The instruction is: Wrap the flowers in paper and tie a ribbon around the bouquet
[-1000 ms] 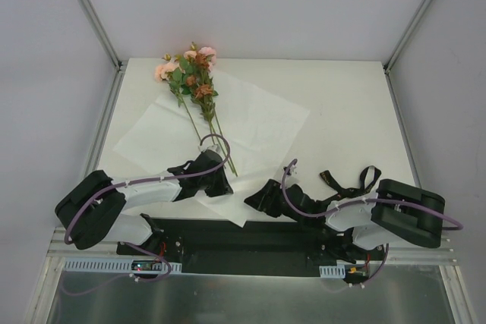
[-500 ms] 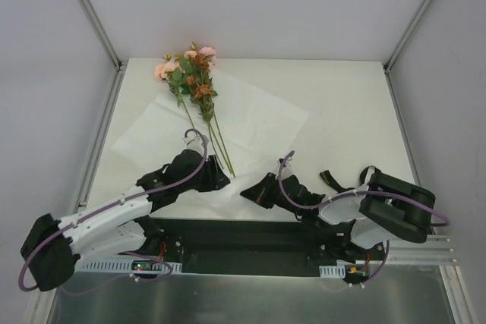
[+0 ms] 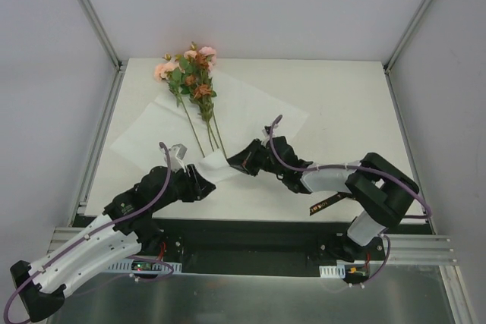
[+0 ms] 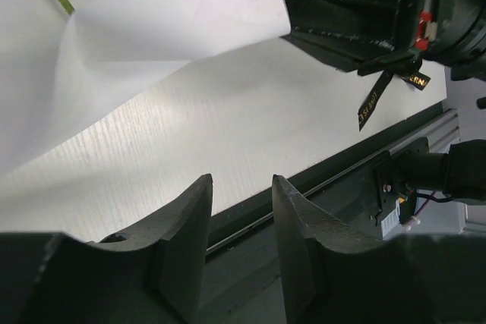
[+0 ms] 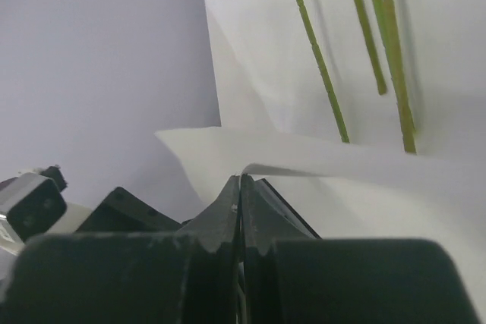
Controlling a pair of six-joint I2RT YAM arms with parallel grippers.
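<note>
Flowers (image 3: 190,72) lie on the paper (image 3: 262,123). The pink, peach and rust blooms sit over the paper's far corner, and the thin green stems (image 5: 315,62) run side by side down its middle toward its near corner. No paper is wrapped around them. The sheet is spread flat on the table (image 3: 349,104) and set diagonally, except at the near corner, which is raised off the surface and folded up just short of the cut stem ends.

Pinching that raised corner is the right gripper (image 3: 234,162). Its jaws are pressed together on the paper's edge, and the right wrist view shows the white sheet running into the closed fingertips. The left gripper (image 3: 203,184) is held above the table just beside the paper's raised corner, on its near-left side. Its jaws stand apart with only bare table showing between them, and it is not touching the sheet.

Off the paper, past its near-right edge, the ribbon (image 3: 325,202) lies on the table beneath the right arm. It is a black strip with gold lettering, well apart from the stems and held by neither gripper.
</note>
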